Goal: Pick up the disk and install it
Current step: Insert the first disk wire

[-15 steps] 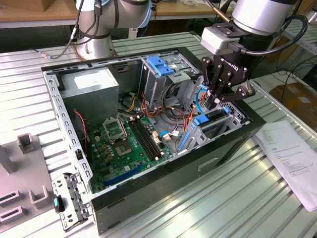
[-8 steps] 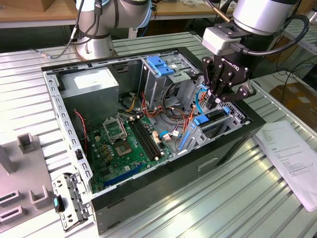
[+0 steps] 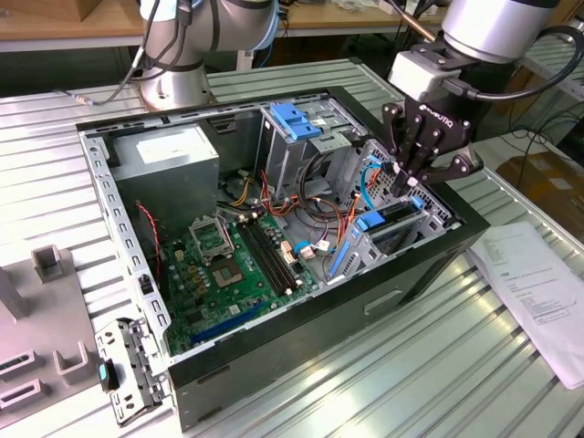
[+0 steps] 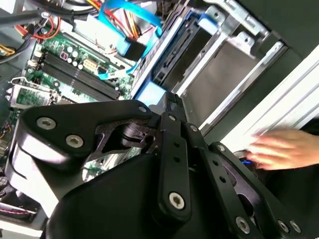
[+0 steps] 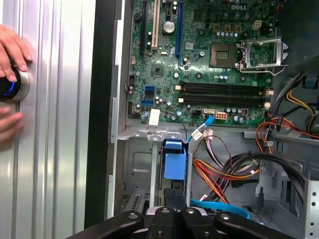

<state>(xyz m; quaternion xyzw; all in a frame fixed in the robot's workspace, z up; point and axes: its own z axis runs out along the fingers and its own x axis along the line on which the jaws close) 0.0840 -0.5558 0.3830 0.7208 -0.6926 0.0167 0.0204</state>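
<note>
The disk [image 3: 394, 217] stands on edge in the drive bay at the front corner of the open computer case [image 3: 274, 365], on the exterior view's right. Its dark body and blue rails sit between the bay's metal walls in the second wrist view [image 4: 171, 66]. Its blue end tab [image 5: 174, 165] shows in the first wrist view. My gripper [image 3: 412, 181] hangs straight above the bay with its fingers drawn together, shut. The fingertips are just over the disk's upper edge; whether they touch it I cannot tell. Black gripper links [image 4: 169, 164] crowd the foreground.
Inside the case are the green motherboard [image 3: 233, 265], a grey power-supply box [image 3: 169, 155], a drive cage with a blue handle [image 3: 297, 119] and loose cables [image 5: 224, 174]. A person's hand [image 5: 12, 47] rests on a round blue-lit knob [image 5: 7, 85] beside the case. Papers [image 3: 538, 283] lie at the exterior view's right.
</note>
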